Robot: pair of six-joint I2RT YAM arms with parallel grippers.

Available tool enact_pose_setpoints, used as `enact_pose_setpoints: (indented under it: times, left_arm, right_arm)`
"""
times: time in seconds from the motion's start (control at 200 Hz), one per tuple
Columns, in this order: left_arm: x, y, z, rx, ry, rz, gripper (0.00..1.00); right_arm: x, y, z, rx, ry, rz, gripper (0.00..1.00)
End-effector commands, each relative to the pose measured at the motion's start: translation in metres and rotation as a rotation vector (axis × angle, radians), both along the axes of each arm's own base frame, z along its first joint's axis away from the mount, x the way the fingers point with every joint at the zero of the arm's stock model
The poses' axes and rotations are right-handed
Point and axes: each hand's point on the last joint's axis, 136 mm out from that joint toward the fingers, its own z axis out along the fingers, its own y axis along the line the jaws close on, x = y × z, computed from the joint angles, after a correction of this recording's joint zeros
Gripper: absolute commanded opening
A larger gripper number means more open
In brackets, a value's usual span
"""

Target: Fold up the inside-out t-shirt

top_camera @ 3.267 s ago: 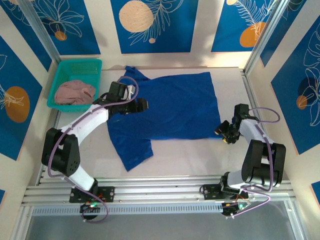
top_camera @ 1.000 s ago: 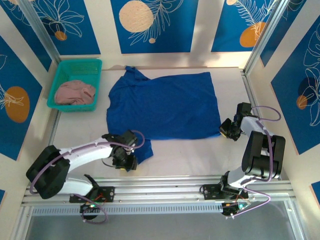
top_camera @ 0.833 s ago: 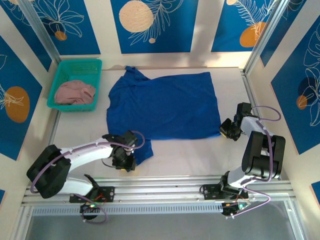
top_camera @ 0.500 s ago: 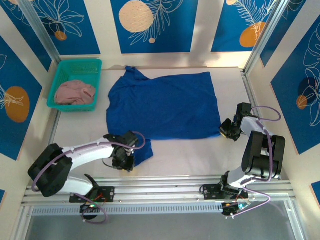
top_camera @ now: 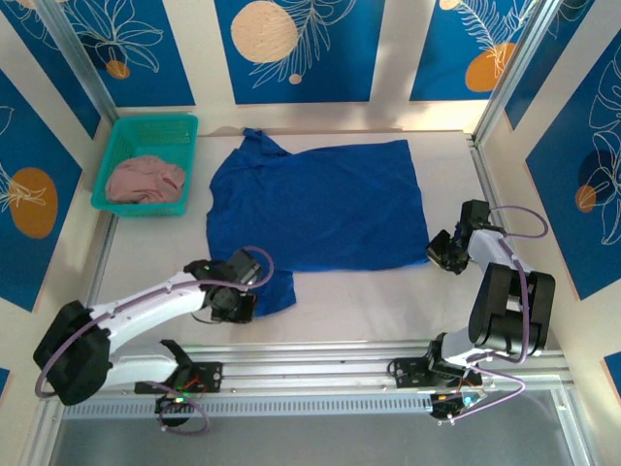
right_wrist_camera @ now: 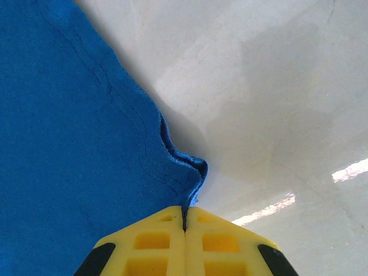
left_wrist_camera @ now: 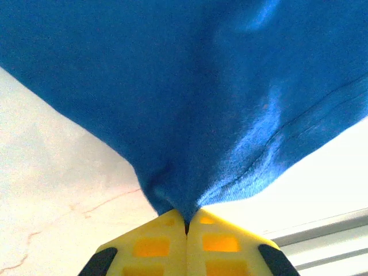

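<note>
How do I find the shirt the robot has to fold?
Look at the white table. The t-shirt lies spread across its middle, right of the green basket. It is royal blue and spread out, while the pink garment sits bunched inside the basket.

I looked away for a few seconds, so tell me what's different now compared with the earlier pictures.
The left gripper came from the far left of the t-shirt to its near sleeve and closed on the sleeve edge. The right gripper closed on the shirt's near right corner; the basket and pink garment did not move.
</note>
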Motion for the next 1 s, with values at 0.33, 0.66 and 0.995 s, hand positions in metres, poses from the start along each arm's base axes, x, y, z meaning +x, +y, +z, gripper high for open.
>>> enact_pose_setpoints:
  times: [0.33, 0.66, 0.995]
  left_arm:
    - [0.091, 0.010, 0.103, -0.168, -0.177, 0.018, 0.00]
    - [0.152, 0.011, 0.131, -0.190, -0.225, 0.008, 0.00]
    - [0.203, 0.030, 0.151, -0.196, -0.271, 0.054, 0.00]
  right_arm:
    - [0.043, -0.001, 0.039, 0.032, -0.063, 0.053, 0.00]
    - [0.074, 0.001, 0.040, 0.013, -0.054, 0.101, 0.00]
    - [0.097, 0.004, 0.041, 0.005, -0.048, 0.141, 0.00]
